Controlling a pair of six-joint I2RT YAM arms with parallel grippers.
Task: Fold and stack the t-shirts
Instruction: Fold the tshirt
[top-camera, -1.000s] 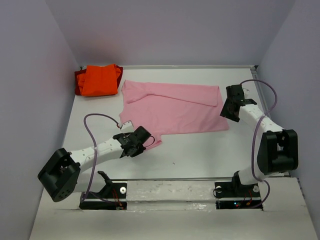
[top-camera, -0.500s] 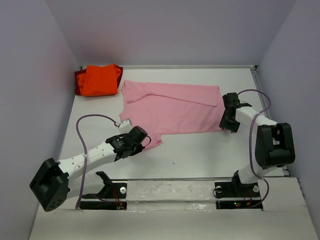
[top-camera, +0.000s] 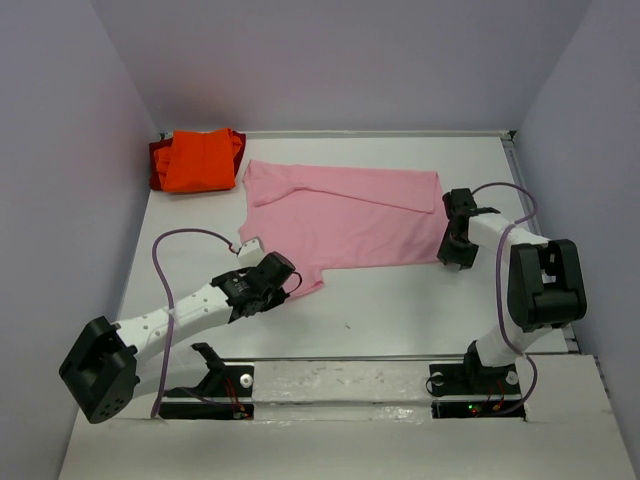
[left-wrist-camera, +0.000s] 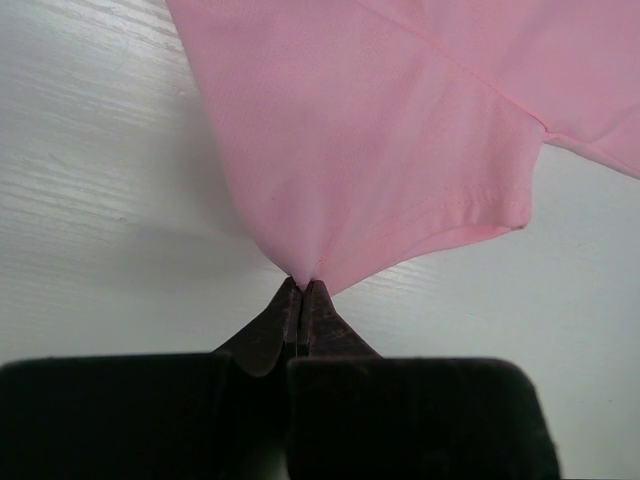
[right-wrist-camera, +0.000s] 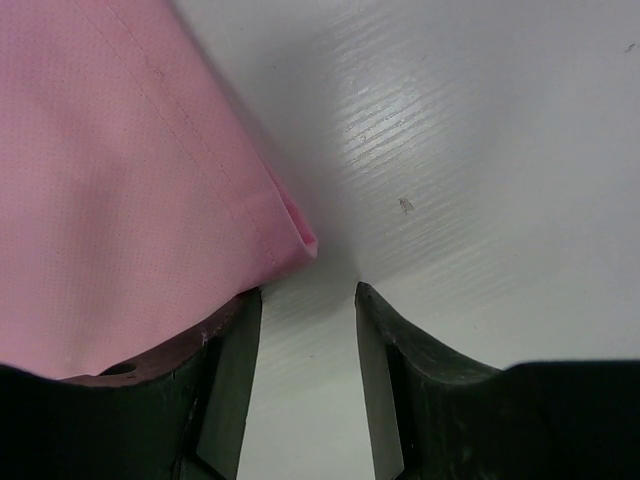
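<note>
Pink t-shirt is spread mostly flat across the middle of the desk, hem toward the right. A strip along its far edge is folded back onto the body.

Orange t-shirts are folded in the far-left corner, a brighter orange one on top of a red-orange one. They sit near the pink shirt's far-left corner but don't touch it.

Left gripper is low at the pink t-shirt's near-left sleeve. In the wrist view its jaws are fully closed, pinching the sleeve edge. The cloth is drawn to a point at the tips and fans out from there.

Right gripper is down at the shirt's near-right hem corner. In the wrist view its jaws are apart with bare desk showing in the gap, and nothing is clamped. The hem corner lies just ahead of the gap, on the left-finger side. The cloth overlaps the top of that finger. The angle is poor, so I can't tell whether the finger is slid under the fabric or only butted against it. The other finger is on bare desk, clear of the cloth.
</note>
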